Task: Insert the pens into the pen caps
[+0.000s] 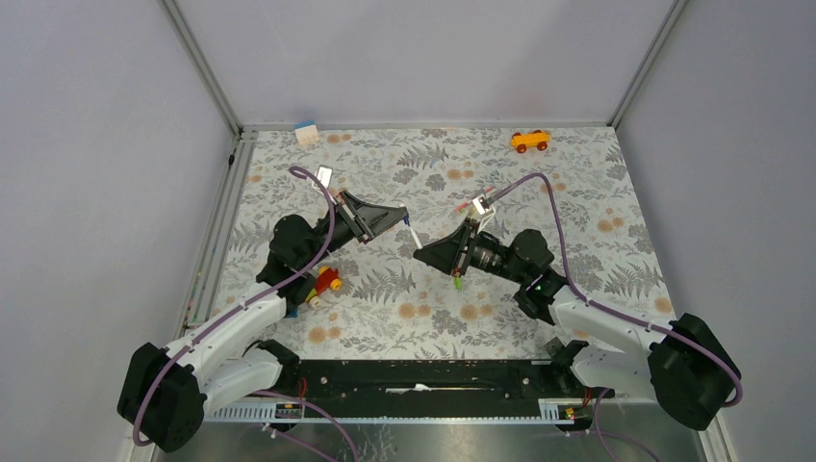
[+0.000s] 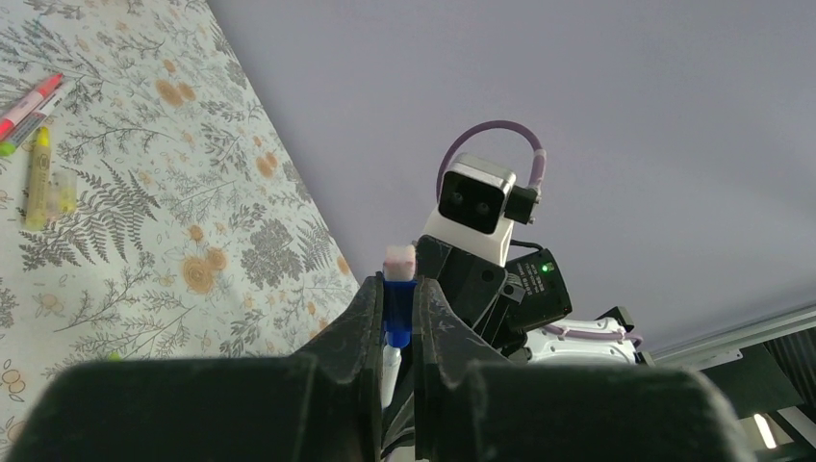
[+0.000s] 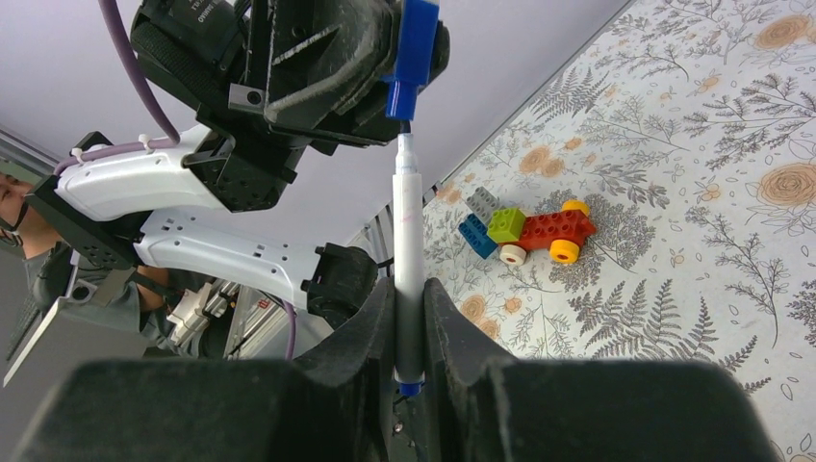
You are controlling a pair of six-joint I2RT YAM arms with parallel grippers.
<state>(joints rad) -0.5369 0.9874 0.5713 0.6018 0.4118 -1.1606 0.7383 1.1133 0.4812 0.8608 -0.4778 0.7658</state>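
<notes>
My left gripper (image 1: pixel 402 219) is shut on a dark blue pen cap (image 2: pixel 397 310), held above the mat. My right gripper (image 1: pixel 421 253) is shut on a white pen (image 3: pixel 408 250) with a dark blue end (image 3: pixel 408 388). The pen's tip stands right at the cap's (image 3: pixel 412 53) open mouth, in line with it. A pink-red pen (image 2: pixel 29 104) and a pale yellow pen (image 2: pixel 38 173) lie on the mat, far from both grippers. A lime green cap (image 1: pixel 458 283) lies on the mat under the right gripper.
A red-green-yellow toy brick vehicle (image 3: pixel 524 231) sits on the floral mat (image 1: pixel 577 192) by the left arm. An orange toy car (image 1: pixel 530 141) is at the back right and a small white-blue block (image 1: pixel 306 132) at the back left. Walls enclose the mat.
</notes>
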